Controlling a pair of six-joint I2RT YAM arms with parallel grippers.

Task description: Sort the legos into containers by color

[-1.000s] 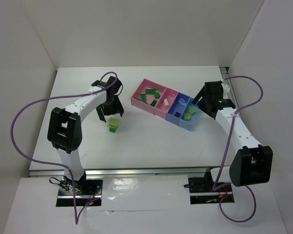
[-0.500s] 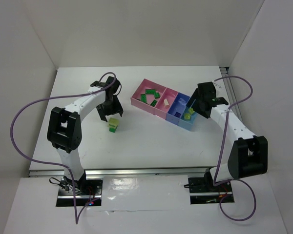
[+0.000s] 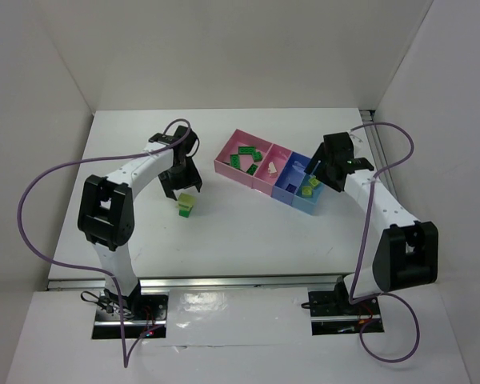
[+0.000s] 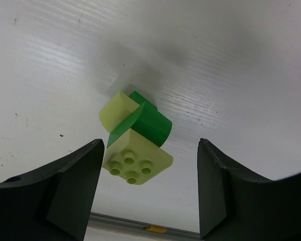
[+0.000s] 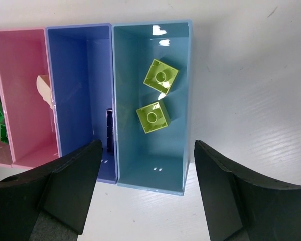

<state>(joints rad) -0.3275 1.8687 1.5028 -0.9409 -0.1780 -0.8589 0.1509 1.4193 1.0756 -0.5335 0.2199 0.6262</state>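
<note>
A joined clump of yellow-green and dark green legos point(image 3: 186, 205) lies on the table; in the left wrist view the clump point(image 4: 135, 138) sits between my open fingers. My left gripper point(image 3: 180, 181) is open just behind it. The containers stand in a row: wide pink bin point(image 3: 242, 158) with dark green legos, narrow pink bin point(image 3: 267, 170) with a beige lego point(image 5: 44, 89), blue bin point(image 5: 80, 95) with a dark blue lego point(image 5: 109, 129), light blue bin point(image 5: 153, 100) with two yellow-green legos point(image 5: 153, 116). My right gripper point(image 3: 322, 166) is open and empty above the light blue bin.
White walls close in the table on the left, back and right. The left arm's purple cable point(image 3: 32, 200) loops out to the left, the right arm's cable point(image 3: 416, 152) to the right. A metal rail point(image 3: 240, 282) runs along the near table edge.
My right arm has moved slightly left, and its open gripper is over the light blue bin. The left arm has barely moved.
</note>
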